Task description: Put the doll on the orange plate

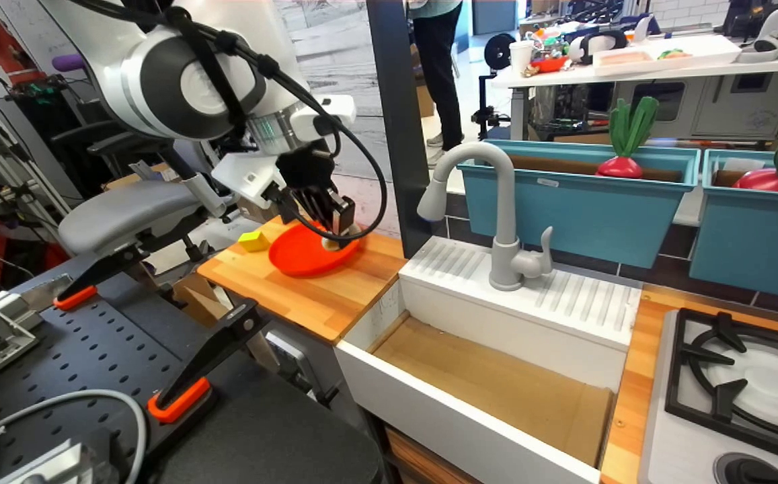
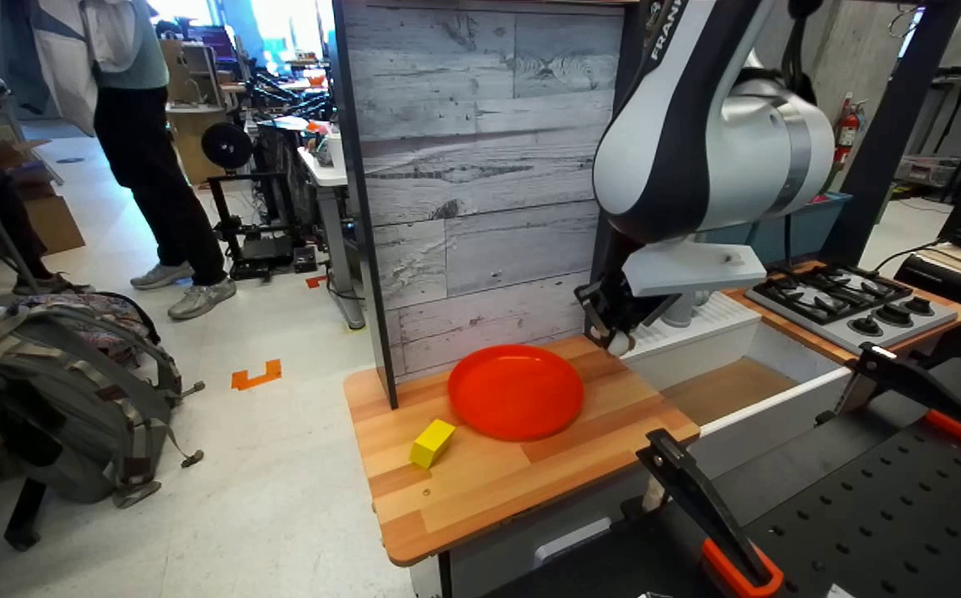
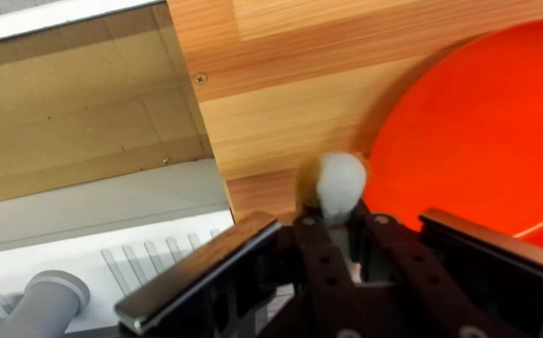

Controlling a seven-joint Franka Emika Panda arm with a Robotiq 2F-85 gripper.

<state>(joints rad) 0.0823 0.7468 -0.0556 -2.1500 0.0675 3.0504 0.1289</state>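
The orange plate lies on the wooden counter in both exterior views, and its near part fills the right of the wrist view. My gripper is shut on the doll, a small pale lumpy figure that sticks out past the fingertips. The fingers hide its lower part. In an exterior view the gripper holds the doll above the counter, between the plate and the sink. In an exterior view the doll and gripper overlap the plate's far side.
A yellow block lies on the counter beside the plate, away from the sink. The white sink and its grey faucet border the counter. A wood-pattern wall panel stands behind the plate. Black clamps sit at the dark table.
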